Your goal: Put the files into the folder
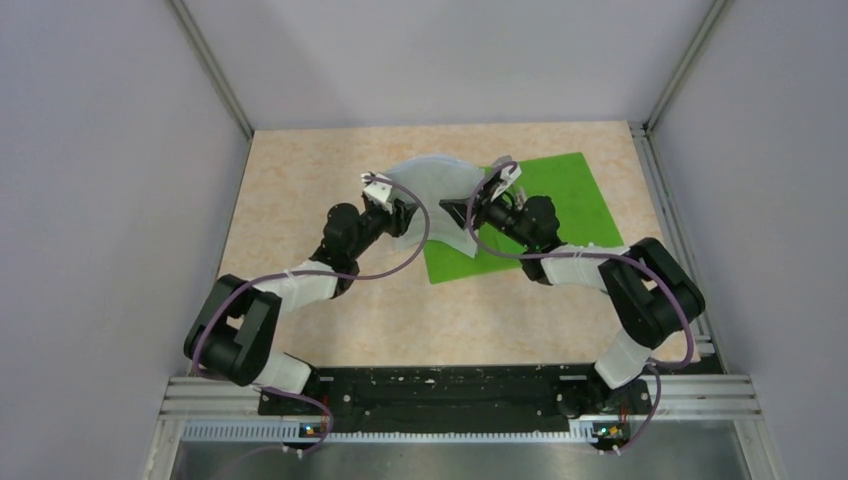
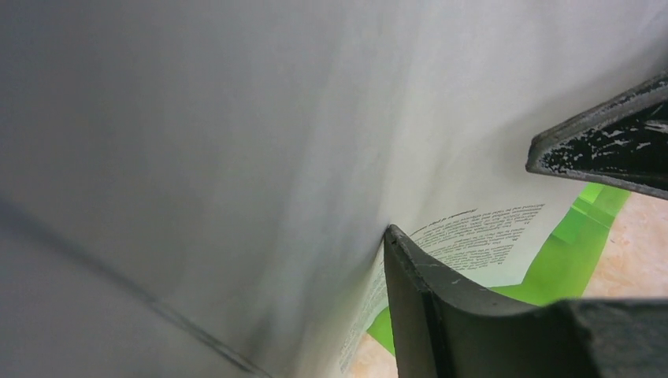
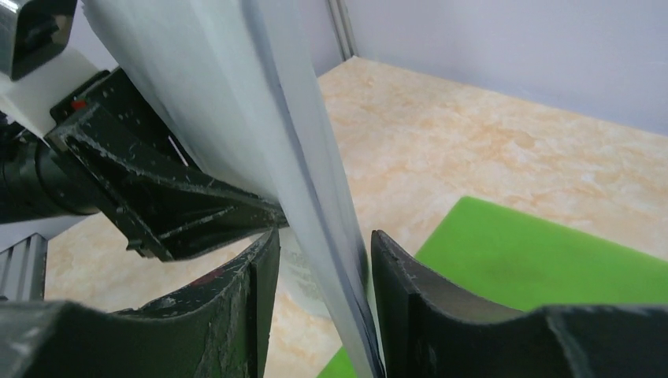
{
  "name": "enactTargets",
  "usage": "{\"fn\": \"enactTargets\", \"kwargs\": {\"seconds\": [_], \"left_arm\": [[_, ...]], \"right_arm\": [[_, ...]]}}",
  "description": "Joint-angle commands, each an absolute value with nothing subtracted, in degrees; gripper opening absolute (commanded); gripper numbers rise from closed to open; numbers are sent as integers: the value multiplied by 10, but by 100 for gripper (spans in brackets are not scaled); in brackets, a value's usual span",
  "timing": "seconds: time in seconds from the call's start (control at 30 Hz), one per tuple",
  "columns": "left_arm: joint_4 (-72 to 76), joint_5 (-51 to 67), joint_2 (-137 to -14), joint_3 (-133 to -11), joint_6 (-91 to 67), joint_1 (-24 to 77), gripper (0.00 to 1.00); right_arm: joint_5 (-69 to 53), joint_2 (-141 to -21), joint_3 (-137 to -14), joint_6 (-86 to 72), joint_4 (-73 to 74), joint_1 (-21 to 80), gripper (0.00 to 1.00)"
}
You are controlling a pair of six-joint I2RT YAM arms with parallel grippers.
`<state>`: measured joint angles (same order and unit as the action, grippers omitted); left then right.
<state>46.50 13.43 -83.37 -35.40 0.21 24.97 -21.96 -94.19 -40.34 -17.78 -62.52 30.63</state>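
Above green folder [image 1: 565, 185], white files [image 1: 435, 185] arched, right pincer [image 3: 324, 252] gripping them, left pincer [image 2: 461, 193] partly open

1. We see the files [image 1: 432, 185], white sheets with small black print, lifted and bowed between the left end effector [image 1: 400, 215] and the right end effector [image 1: 470, 212], passing between the right one's fingers [image 3: 402, 299].
2. The folder [image 1: 560, 190], bright green, lies flat on the bench [image 1: 330, 180], under and beyond the right end effector.
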Motion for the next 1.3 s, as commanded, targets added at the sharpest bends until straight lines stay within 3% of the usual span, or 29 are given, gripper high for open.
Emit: {"fn": "enactTargets", "kwargs": {"seconds": [0.0,0.27,0.57,0.9,1.0,1.17,1.27], "left_arm": [[504,102,-807,-352,3,250,45],[485,118,-801,-365,2,250,31],[528,114,-811,-343,-39,250,31],[537,118,-820,-345,-51,250,20],[537,116,-821,-348,-49,249,13],[522,128,-798,-354,-33,249,0],[443,152,-756,-377,-19,250,0]], "right_arm": [[-248,-962,-451,-195,-636,302,45],[-254,-962,-442,-205,-645,302,41],[-258,-973,-411,-221,-678,302,41],[-258,-1006,-409,-227,-708,302,37],[-258,-1003,-413,-226,-706,302,29],[-272,-972,-429,-226,-675,302,2],[-279,-922,-437,-211,-610,302,0]]}}
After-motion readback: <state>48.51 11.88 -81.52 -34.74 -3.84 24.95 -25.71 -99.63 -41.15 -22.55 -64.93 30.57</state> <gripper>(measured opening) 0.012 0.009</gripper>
